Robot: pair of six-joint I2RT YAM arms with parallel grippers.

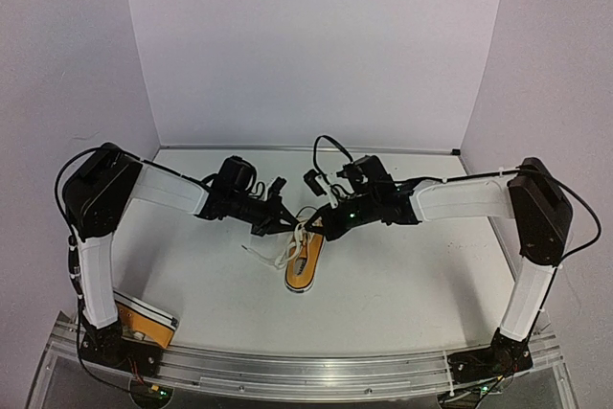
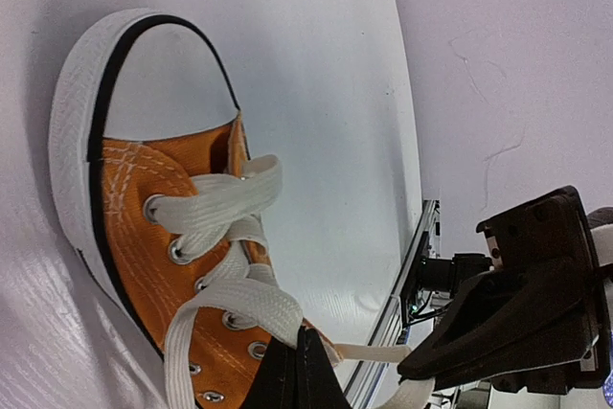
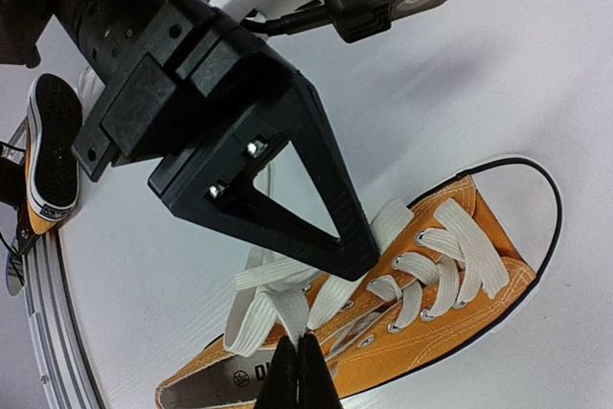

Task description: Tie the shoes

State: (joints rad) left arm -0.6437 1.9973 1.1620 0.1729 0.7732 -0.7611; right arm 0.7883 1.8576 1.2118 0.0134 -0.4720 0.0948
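One orange shoe [image 1: 305,263] lies in the middle of the table, heel toward the near edge, its white laces [image 1: 287,251] loose at the tongue. Both grippers meet just above it. My left gripper [image 2: 303,340] is shut on a broad loop of lace [image 2: 239,306] over the eyelets. My right gripper [image 3: 305,342] is shut on another loop of lace [image 3: 278,308] above the shoe's [image 3: 450,323] opening. A thin stretch of lace [image 2: 374,352] runs from the left fingertips toward the right gripper [image 2: 517,323]. The second shoe [image 1: 144,325] lies by the left arm's base.
The left gripper's black fingers [image 3: 326,198] cross the right wrist view just above the laces. An aluminium rail [image 1: 306,366] runs along the near edge. White walls close the table at the back and both sides.
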